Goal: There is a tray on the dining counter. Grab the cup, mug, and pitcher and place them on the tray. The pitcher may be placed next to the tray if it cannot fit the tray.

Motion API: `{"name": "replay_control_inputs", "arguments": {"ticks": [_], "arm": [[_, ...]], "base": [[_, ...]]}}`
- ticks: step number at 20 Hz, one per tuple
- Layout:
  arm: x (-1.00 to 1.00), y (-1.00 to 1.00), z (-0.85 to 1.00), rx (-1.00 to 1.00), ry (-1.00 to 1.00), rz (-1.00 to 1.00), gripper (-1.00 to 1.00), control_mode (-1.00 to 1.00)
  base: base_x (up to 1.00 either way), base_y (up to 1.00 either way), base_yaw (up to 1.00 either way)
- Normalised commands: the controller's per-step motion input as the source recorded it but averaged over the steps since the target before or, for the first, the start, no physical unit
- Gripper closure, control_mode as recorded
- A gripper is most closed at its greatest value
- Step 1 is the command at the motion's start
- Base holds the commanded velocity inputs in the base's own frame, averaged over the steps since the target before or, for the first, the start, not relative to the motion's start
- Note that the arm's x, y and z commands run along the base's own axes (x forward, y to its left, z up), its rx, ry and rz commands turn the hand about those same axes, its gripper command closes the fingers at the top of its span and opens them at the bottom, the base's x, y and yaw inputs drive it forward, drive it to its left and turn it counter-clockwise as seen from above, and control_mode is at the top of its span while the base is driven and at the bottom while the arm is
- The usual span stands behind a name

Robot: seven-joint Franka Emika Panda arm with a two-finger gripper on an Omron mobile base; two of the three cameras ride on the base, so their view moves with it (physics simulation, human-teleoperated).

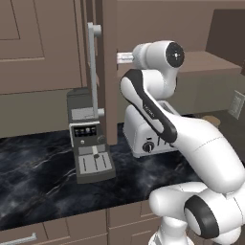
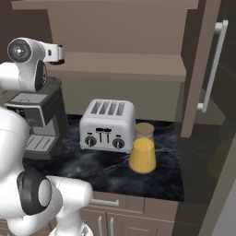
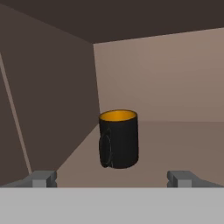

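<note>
The mug [image 3: 118, 138], black with an orange inside, stands upright on a cabinet shelf [image 3: 175, 144], its handle turned toward the left of the hand view. My gripper [image 3: 113, 178] is open a short way in front of it, a fingertip low on each side and nothing between them. In the base views my hand [image 1: 125, 58] reaches into the upper cabinet. The pitcher [image 2: 142, 154], clear with orange liquid and a tan lid, stands on the black marble counter [image 2: 92, 170] right of a toaster. The tray and the cup are out of view.
A silver toaster [image 2: 108, 124] and a grey coffee machine [image 1: 91, 139] stand on the counter below the cabinet. The open cabinet door [image 1: 109, 72] with its long handle [image 1: 94, 67] hangs beside my arm. The cabinet's side wall [image 3: 52, 109] is close on the mug's left.
</note>
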Motion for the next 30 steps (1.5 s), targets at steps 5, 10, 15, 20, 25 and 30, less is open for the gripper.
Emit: {"name": "replay_control_inputs", "arguments": {"ticks": [5,10,15,20,25,30], "arm": [[0.15,0.03,0.0,0.0,0.0,0.0,-1.0,-1.0],[0.14,0.0,-0.01,0.0,0.0,0.0,-1.0,-1.0],[0.13,0.01,-0.03,0.0,0.0,0.0,-1.0,-1.0],[0.03,0.01,-0.11,0.0,0.0,0.0,-1.0,-1.0],[0.03,0.02,-0.11,0.0,0.0,0.0,-1.0,-1.0],[0.08,0.01,-0.04,0.0,0.0,0.0,-1.0,-1.0]], "base": [[0.0,0.0,0.0],[0.0,0.0,0.0],[0.0,0.0,0.0],[0.0,0.0,0.0],[0.0,0.0,0.0],[0.0,0.0,0.0]]}}
